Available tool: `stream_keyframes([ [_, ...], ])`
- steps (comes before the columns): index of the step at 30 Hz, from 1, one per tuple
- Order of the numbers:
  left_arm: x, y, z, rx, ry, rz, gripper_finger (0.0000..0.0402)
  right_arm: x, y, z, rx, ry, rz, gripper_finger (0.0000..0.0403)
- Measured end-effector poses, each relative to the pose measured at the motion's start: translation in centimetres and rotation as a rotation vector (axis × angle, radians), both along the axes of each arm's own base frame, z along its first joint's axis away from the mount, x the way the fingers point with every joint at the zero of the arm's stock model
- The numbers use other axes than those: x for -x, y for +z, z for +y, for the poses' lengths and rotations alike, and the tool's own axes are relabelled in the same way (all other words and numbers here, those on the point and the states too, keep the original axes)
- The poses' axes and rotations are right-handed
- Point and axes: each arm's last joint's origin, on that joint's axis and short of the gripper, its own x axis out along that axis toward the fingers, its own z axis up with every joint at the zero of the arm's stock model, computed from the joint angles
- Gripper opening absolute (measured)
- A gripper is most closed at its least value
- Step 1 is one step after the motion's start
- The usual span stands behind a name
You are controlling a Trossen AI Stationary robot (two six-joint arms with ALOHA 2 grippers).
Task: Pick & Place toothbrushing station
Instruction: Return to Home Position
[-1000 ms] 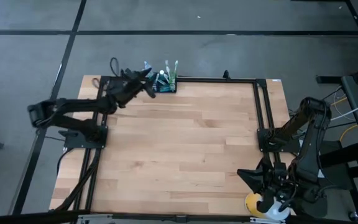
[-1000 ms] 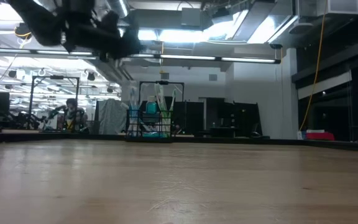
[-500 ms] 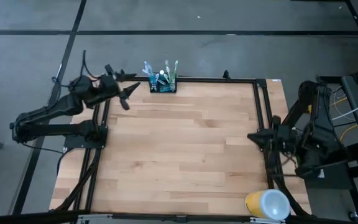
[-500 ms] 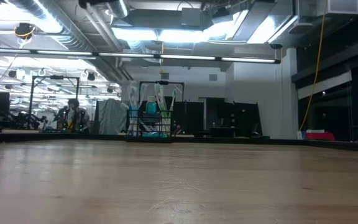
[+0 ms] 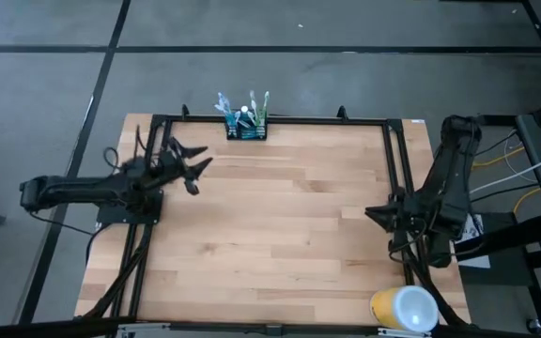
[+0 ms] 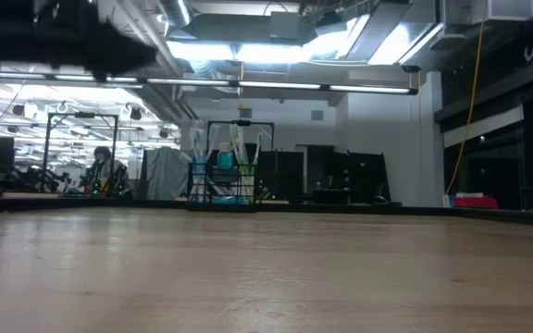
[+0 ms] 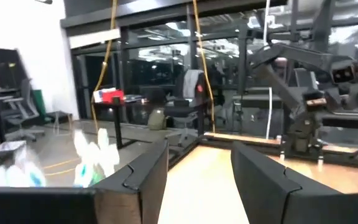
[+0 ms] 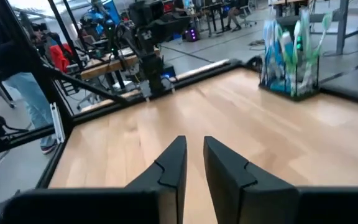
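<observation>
The toothbrushing station (image 5: 246, 130) is standing upright at the middle of the far edge of the table (image 5: 280, 244). Toothbrushes (image 5: 244, 105) are sticking up out of it, heads uppermost. The low view is showing the same caddy (image 6: 222, 180) against the room behind, and my right wrist view is showing it (image 8: 289, 62) across the boards.

My left gripper (image 5: 193, 164) is hanging over the far left part of the table, well apart from the caddy. Its fingers are part open and gripping nothing, as the left wrist view (image 7: 197, 180) confirms. My right gripper (image 5: 376, 214) is sitting at the right edge of the table, fingers drawn almost together with only a slit between them (image 8: 194, 165), also empty. A yellow-and-white cup (image 5: 404, 308) is standing at the near right corner.

Judged from this, the placing is finished and the step in hand is parking both arms. The next move calls only for folding each arm to rest clear of the caddy, so that nothing is tipping it.

I cannot count the brushes. My left wrist view is smearing them into pale shapes. The low view is cutting my left arm to a dark blur at its upper left and is showing only a dark bit of my right arm at its upper right edge.
</observation>
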Motion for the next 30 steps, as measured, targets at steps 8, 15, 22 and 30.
stream_keyframes([
  [8,-0.1,-3.5,-0.8,-0.016,0.077,0.079,0.0171,0.2,-6.3,-0.6,-0.109,0.009,0.0,0.0059],
  [15,-0.3,-4.3,-1.2,0.188,0.043,0.042,0.0171,0.2,-7.5,-0.5,-0.185,0.035,0.037,0.0059],
  [22,-0.3,-4.3,-1.3,0.215,0.022,0.03,0.0171,0.3,-8.2,-0.7,-0.16,0.077,0.126,0.0059],
  [30,-0.3,-4.4,-1.3,0.215,0.022,0.038,0.0171,0.2,-9.9,-0.2,-0.15,0.181,0.155,0.0059],
])
